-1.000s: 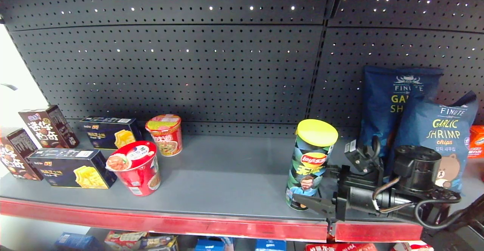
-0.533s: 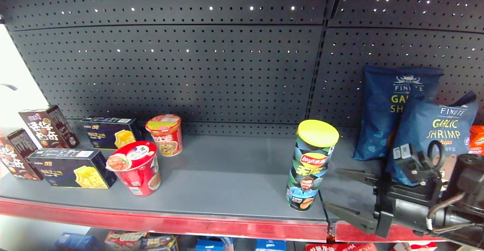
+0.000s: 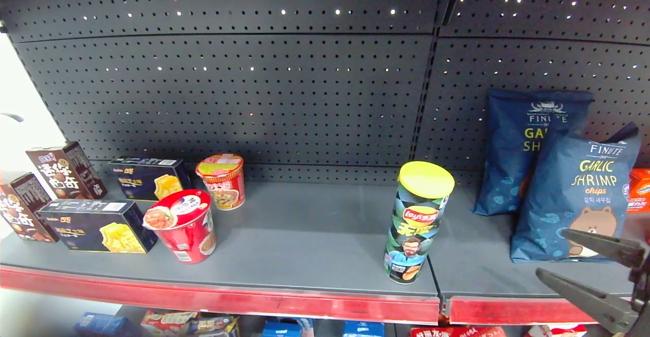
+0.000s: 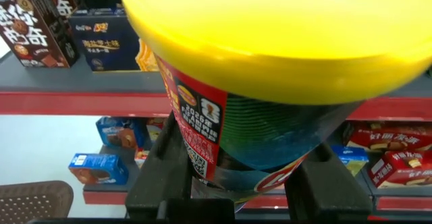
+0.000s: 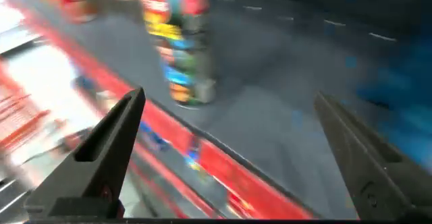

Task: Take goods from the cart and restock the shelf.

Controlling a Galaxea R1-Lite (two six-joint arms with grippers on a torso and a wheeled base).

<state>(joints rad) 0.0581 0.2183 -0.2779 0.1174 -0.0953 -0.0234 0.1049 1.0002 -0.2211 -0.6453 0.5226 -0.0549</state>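
Observation:
A chips can (image 3: 419, 220) with a yellow lid and green label stands upright near the front edge of the grey shelf (image 3: 304, 240). My right gripper (image 3: 551, 251) is open and empty at the lower right, well to the right of that can and in front of the shelf edge. In the right wrist view the can (image 5: 182, 42) stands on the shelf beyond the spread fingers (image 5: 108, 156). My left gripper (image 4: 239, 163) is shut on a second yellow-lidded chips can (image 4: 270, 42) with a red and green label, held below shelf level.
Two blue shrimp chips bags (image 3: 574, 195) lean on the pegboard at the right. Two cup noodles (image 3: 183, 225) and several dark boxes (image 3: 96, 225) stand at the left. The shelf's middle is bare. Packaged goods (image 4: 101, 166) fill the lower shelf.
My right gripper has drawn back from beside the standing chips can to the right and off the shelf, staying open. The can has not moved.

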